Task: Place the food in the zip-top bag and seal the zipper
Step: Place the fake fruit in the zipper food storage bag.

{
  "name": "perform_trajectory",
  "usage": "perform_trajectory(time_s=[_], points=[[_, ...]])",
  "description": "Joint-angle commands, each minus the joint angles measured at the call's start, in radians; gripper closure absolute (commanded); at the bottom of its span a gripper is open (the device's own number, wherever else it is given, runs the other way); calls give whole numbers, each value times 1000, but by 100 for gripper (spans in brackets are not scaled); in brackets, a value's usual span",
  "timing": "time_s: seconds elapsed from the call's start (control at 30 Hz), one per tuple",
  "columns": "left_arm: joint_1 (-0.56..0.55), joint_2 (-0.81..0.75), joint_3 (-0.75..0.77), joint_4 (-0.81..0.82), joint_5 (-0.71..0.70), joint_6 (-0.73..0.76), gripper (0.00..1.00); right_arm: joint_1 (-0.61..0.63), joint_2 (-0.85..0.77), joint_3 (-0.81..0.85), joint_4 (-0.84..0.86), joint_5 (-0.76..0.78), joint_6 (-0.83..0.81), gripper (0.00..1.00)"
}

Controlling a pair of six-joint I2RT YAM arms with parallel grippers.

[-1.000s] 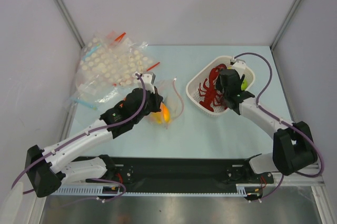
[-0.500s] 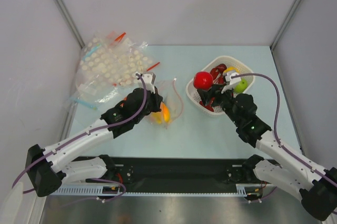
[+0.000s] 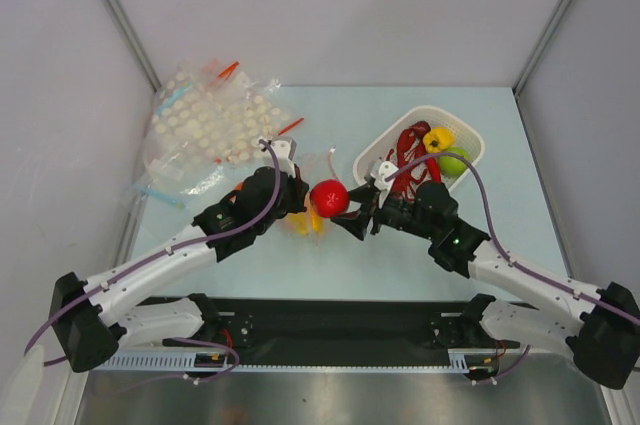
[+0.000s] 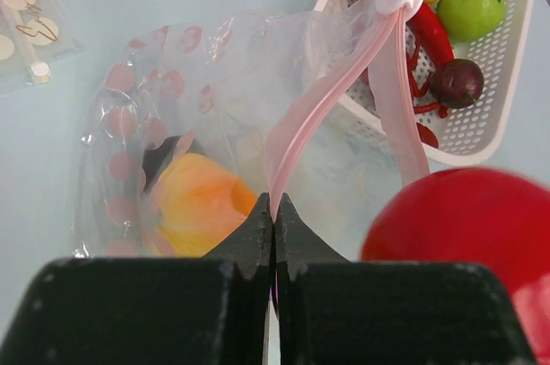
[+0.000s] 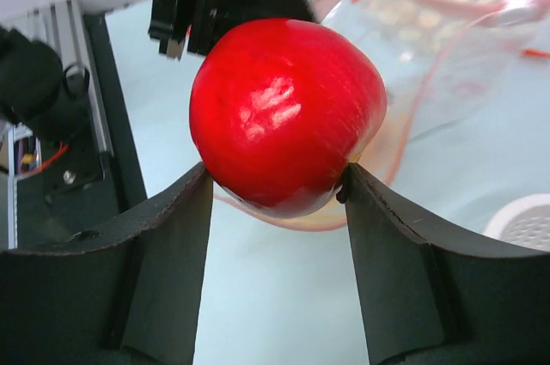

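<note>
The clear zip-top bag (image 4: 172, 116) lies on the table with the orange-yellow mango (image 4: 202, 210) inside. My left gripper (image 4: 273, 203) is shut on the pinkish zipper strip (image 4: 331, 94) and holds the mouth lifted; it also shows in the top view (image 3: 298, 203). My right gripper (image 5: 275, 180) is shut on the red apple (image 5: 288, 112) and holds it in the air at the bag's mouth (image 3: 329, 197). The red lobster (image 3: 410, 145), yellow bell pepper (image 3: 438, 139), green apple (image 3: 455, 161) and dark purple fruit (image 4: 455, 83) lie in the white basket (image 3: 372, 157).
A pile of clear bags printed with white dots (image 3: 210, 125) lies at the back left. The basket stands at the right, just behind my right arm. The black base strip (image 3: 330, 330) runs along the near edge.
My right gripper has lifted the red apple out of the basket and carried it left to the bag's mouth. My left gripper has stayed shut on the zipper strip.
</note>
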Motion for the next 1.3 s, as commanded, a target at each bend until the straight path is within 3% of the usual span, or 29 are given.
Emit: perform_trajectory(time_s=[0.0,0.17,0.27,0.33,0.4,0.67,0.9,0.97,1.1,1.27], points=[[4,-33,7,30,0,-7,100,27,63,84,-36,3,-70,62],[4,-53,-2,37,-2,-8,100,46,160,138,-96,57,-80,58],[4,-58,-3,39,1,-7,100,49,197,162,-114,115,-71,41],[4,-61,-3,39,0,-8,100,53,197,159,-105,141,-67,17],[4,-62,-3,37,-8,-8,100,55,186,150,-90,170,-51,6],[4,-73,-6,22,-54,-20,100,55,64,78,-30,324,-41,9],[4,-73,-6,22,-55,-20,100,-5,-9,41,-34,587,42,23],[4,-72,-8,27,-48,-19,100,-78,-7,46,-77,595,88,23],[5,-67,-9,34,-32,-17,100,-225,26,79,-178,600,225,13],[4,-58,-6,36,-26,-16,100,-321,88,121,-288,588,346,7]])
